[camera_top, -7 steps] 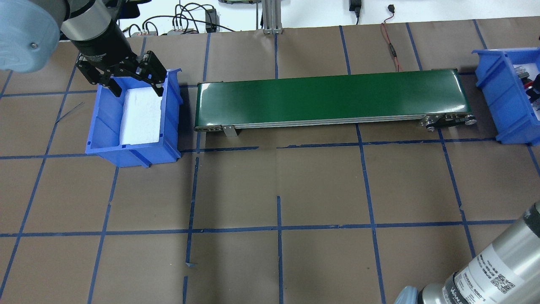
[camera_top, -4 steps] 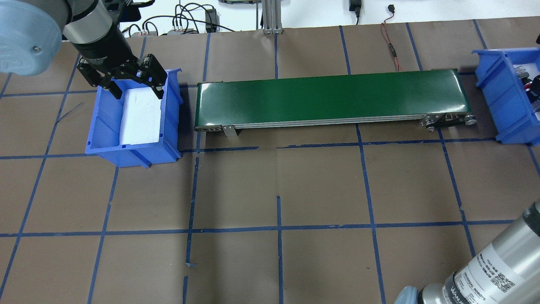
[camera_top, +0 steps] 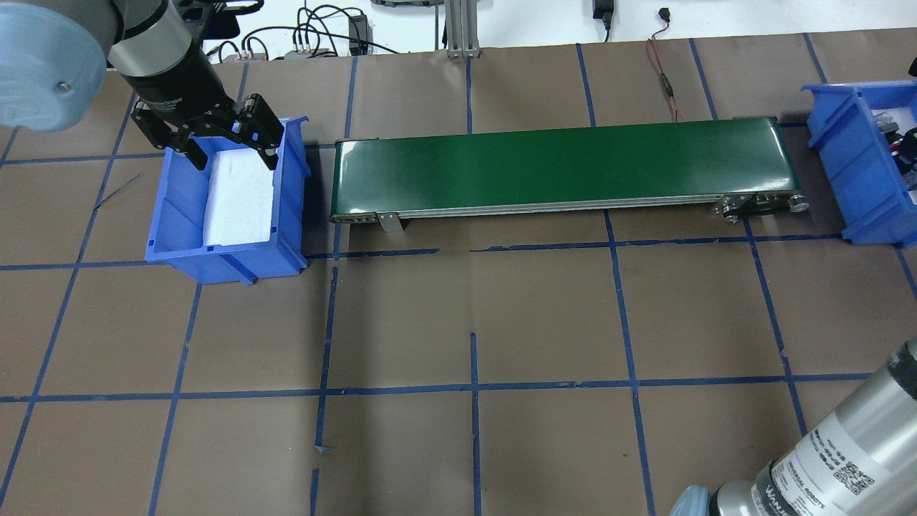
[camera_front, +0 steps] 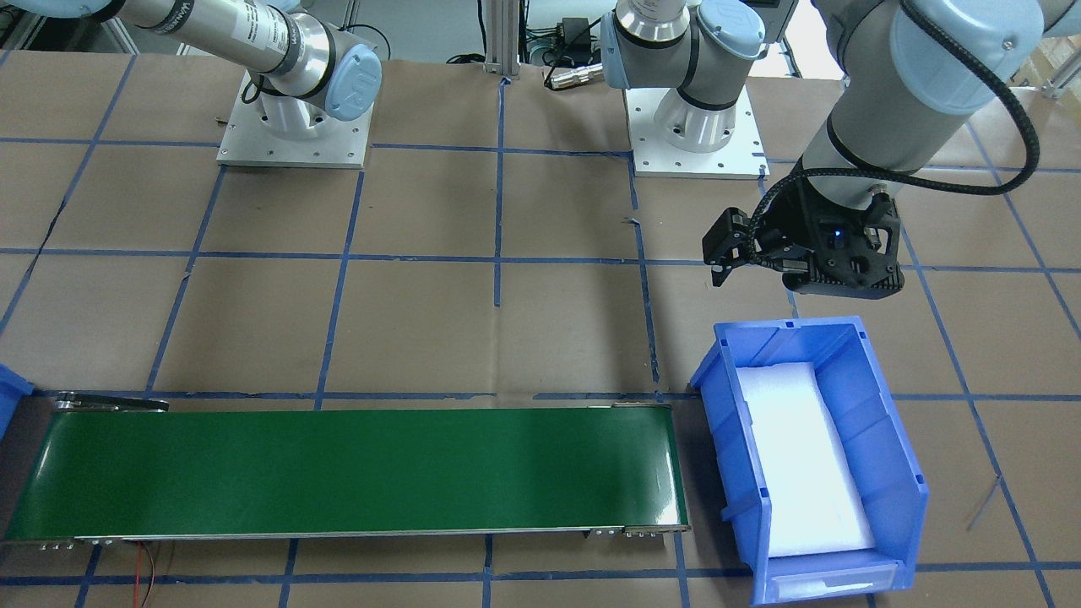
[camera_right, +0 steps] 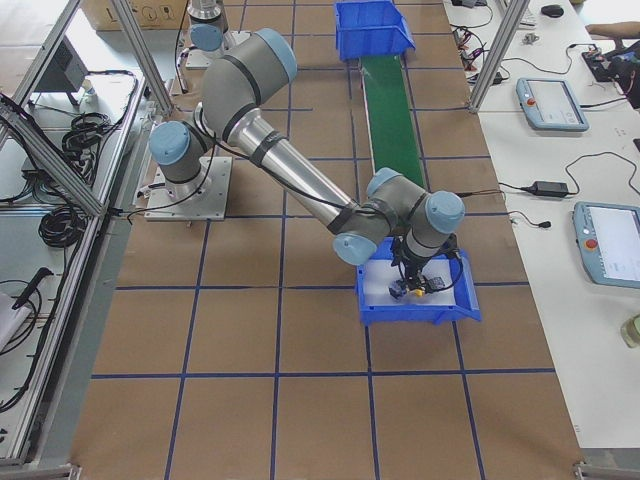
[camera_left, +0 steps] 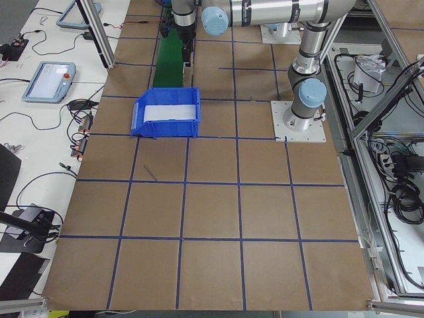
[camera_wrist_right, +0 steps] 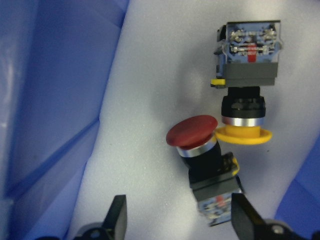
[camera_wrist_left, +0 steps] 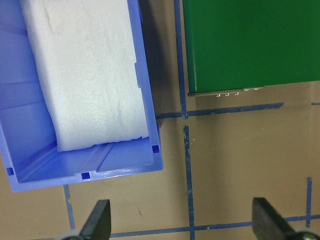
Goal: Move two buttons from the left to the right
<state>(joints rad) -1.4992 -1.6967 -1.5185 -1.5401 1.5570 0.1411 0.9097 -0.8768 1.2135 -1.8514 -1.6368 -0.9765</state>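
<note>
The red button (camera_wrist_right: pixel 192 134) and the yellow button (camera_wrist_right: pixel 243 134) are being kept, caps seemingly touching, in the bin (camera_top: pixel 842 158) at the belt's (camera_top: pixel 559 161) right end, under the spread right gripper (camera_wrist_right: pixel 177 210). The left gripper (camera_top: pixel 233 154), also spread, is being held beyond the belt's left end.

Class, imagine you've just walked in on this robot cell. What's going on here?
The red button and the yellow button lie on foam in the right bin. The right gripper hangs above them, jaws open, holding nothing. The left gripper, jaws open too, hovers at the robot-side end of the left bin. The green conveyor runs between the bins.
</note>
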